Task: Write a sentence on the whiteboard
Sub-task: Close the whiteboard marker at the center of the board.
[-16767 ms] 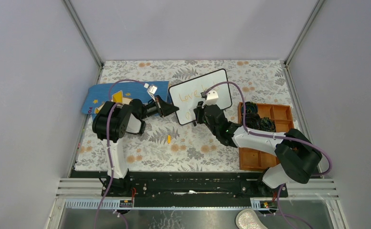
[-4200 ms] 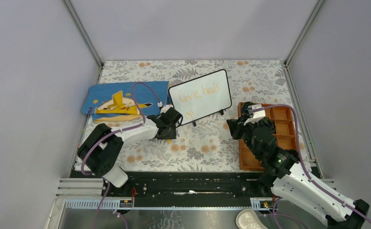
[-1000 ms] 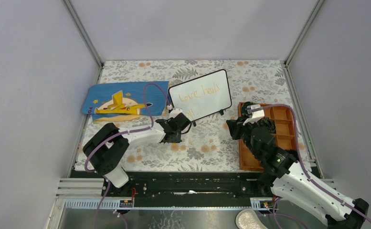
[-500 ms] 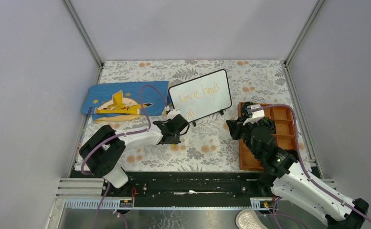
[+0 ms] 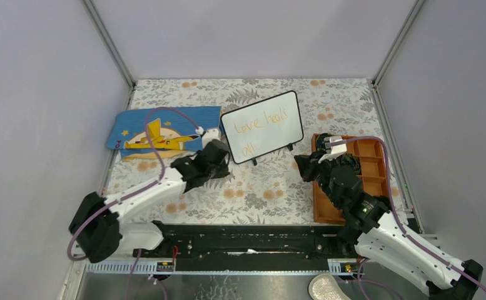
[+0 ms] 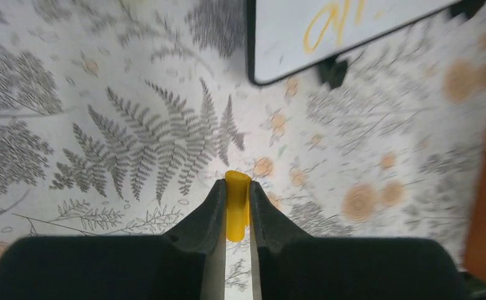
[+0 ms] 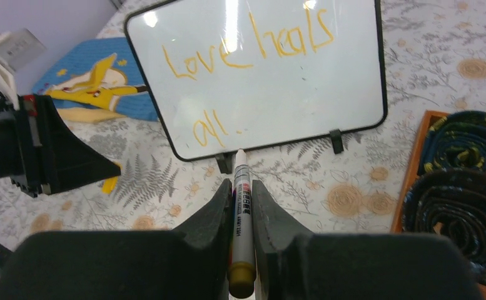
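The whiteboard stands tilted on small black feet at the back middle of the table. The sentence is in orange, "Love heals" over "all..", and is plain in the right wrist view. My left gripper hovers just left of and in front of the board. It is shut on a small yellow marker cap. The board's lower corner lies ahead of it. My right gripper is shut on a white marker. The marker's tip points at the whiteboard's lower edge without touching it.
A blue mat with a yellow plane lies left of the board. An orange compartment tray at the right holds dark rolled items, close beside my right arm. A floral cloth covers the table.
The left arm has swung its elbow down and left, and its gripper has moved toward the front of the table and closed on the yellow cap. The right arm has drawn up and right, away from the board.
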### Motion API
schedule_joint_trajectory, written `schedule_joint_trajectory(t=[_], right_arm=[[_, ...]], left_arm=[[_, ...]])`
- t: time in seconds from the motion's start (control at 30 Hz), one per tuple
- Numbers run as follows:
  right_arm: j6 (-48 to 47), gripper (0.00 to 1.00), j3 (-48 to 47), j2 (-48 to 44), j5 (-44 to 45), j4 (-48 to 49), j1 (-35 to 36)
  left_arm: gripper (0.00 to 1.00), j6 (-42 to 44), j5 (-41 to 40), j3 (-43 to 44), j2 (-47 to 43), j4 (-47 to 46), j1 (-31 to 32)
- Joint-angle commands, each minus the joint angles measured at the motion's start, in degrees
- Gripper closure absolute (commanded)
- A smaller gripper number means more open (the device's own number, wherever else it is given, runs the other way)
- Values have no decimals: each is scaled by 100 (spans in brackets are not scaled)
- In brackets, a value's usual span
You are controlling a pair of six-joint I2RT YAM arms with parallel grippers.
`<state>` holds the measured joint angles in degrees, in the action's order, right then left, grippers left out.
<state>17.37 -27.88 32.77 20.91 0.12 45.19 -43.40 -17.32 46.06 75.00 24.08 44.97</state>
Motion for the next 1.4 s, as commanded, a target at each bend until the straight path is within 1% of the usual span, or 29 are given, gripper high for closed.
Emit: schedule_joint_trajectory(t=[0.0,0.17,0.27,0.37,0.43,0.5,0.53,0.6,0.7,0.77,0.83,0.97,1.1,1.23,1.37], right_arm=[[-50,100,-145,-30,-292,1033,-32],[-200,100,-467,414,-538,2013,0],[-577,100,-828,837,-406,2596,297],[-1427,100,-1123,1211,65,3419,915],[-2076,100,-1253,1490,332,4050,1277],[-2676,100,-1268,1741,580,4890,1658],[-3057,100,-1283,1898,738,5359,2002],[-4029,100,-1355,2284,1035,6290,2548],[-5444,100,-1515,2852,1159,7531,3195],[-6073,100,-1688,3155,1165,7989,3449],[-6493,100,-1836,3391,1145,8259,3581],[-6789,100,-2233,3842,1304,8387,3594],[-6669,100,-2605,4299,1355,8557,3526],[-5658,100,-2757,4306,1259,8034,3303],[-4461,100,-2625,4099,1122,7734,2988]], left_arm=[[100,40,108,355,-874,-299,-453],[100,-5,717,522,-1669,-1017,-1015],[100,-196,1109,587,-1964,-1499,-1302],[100,-575,1392,461,-2265,-2116,-1557],[100,-1039,1509,255,-2486,-2703,-1707],[100,-1454,1612,32,-2650,-3355,-1852],[100,-1660,1648,-87,-2698,-3693,-1901],[100,-1953,1704,-154,-2733,-4207,-1966],[100,-2109,1928,32,-2678,-4420,-2008],[100,-2127,1959,157,-2697,-4478,-2017],[100,-2118,1918,219,-2767,-4562,-2025],[100,-1652,1668,579,-2954,-4345,-2027],[100,-1274,1342,835,-3197,-4297,-2027],[100,-1226,1352,1028,-3295,-4198,-2032],[100,-1252,1309,1028,-3428,-4216,-2027]])
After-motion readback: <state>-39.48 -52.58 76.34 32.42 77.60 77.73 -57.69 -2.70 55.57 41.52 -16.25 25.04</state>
